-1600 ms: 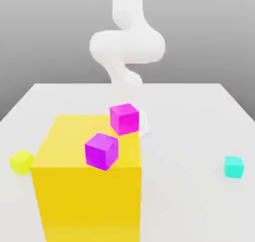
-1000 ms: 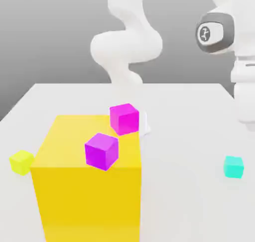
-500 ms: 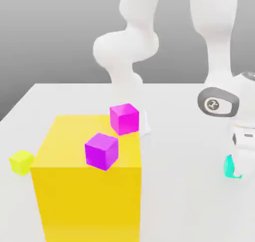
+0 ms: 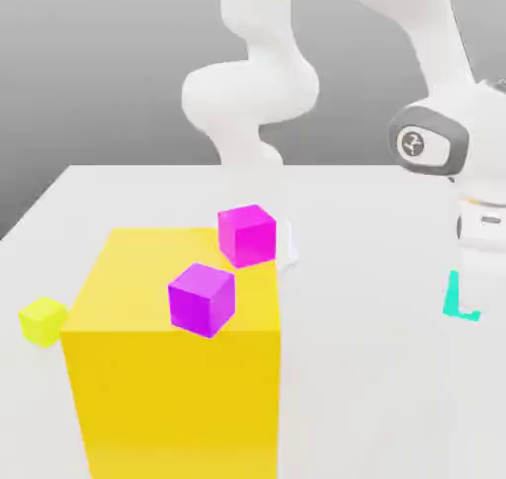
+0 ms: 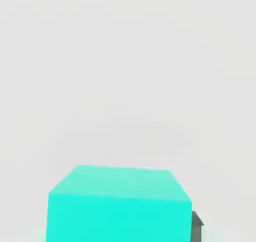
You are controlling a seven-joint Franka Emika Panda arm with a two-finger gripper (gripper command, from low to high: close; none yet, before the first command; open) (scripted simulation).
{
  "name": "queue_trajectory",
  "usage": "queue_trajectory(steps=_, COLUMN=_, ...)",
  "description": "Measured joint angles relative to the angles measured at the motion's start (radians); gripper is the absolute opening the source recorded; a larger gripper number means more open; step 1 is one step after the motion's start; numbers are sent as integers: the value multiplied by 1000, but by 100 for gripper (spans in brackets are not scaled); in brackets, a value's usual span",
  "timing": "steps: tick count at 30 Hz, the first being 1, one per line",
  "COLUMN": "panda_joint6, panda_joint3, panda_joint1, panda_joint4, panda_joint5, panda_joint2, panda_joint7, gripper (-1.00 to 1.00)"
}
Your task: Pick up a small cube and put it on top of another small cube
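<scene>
The small cyan cube point(image 4: 453, 297) hangs a little above the white table point(image 4: 376, 398) at the exterior view's right, partly covered by a white finger point(image 4: 470, 289). My gripper point(image 4: 466, 301) is shut on it, with the hand straight above. In the hand view the cyan cube point(image 5: 117, 206) is close up, and a dark fingertip point(image 5: 197, 227) presses against its side. A tiny yellow cube point(image 4: 42, 321) rests on the table at the exterior view's far left.
A big yellow block point(image 4: 173, 378) stands at the front left of the exterior view. Two magenta cubes point(image 4: 246, 235) point(image 4: 202, 298) sit at its top, one at the far right corner, one near the front edge. The arm's white base point(image 4: 252, 102) rises behind.
The hand came down over the cyan cube at the right, closed on it, and has now risen with the cube off the table. The other cubes have not moved.
</scene>
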Motion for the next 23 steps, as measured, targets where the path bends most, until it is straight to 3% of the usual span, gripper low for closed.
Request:
queue_trajectory(steps=15, panda_joint6=-611, panda_joint3=-267, panda_joint1=-357, panda_joint4=73, panda_joint5=-35, panda_joint2=-538, panda_joint7=94, gripper=-100)
queue_trajectory(steps=19, panda_joint6=-510, panda_joint3=-285, panda_joint1=-386, panda_joint4=-15, panda_joint5=-43, panda_joint2=-526, panda_joint7=101, gripper=-100)
queue_trajectory(steps=20, panda_joint6=-480, panda_joint3=-286, panda_joint1=-389, panda_joint4=-36, panda_joint5=-44, panda_joint2=-517, panda_joint7=100, gripper=100)
queue_trajectory(steps=23, panda_joint6=-480, panda_joint3=-286, panda_joint1=-389, panda_joint4=-36, panda_joint5=-44, panda_joint2=-517, panda_joint7=100, gripper=100)
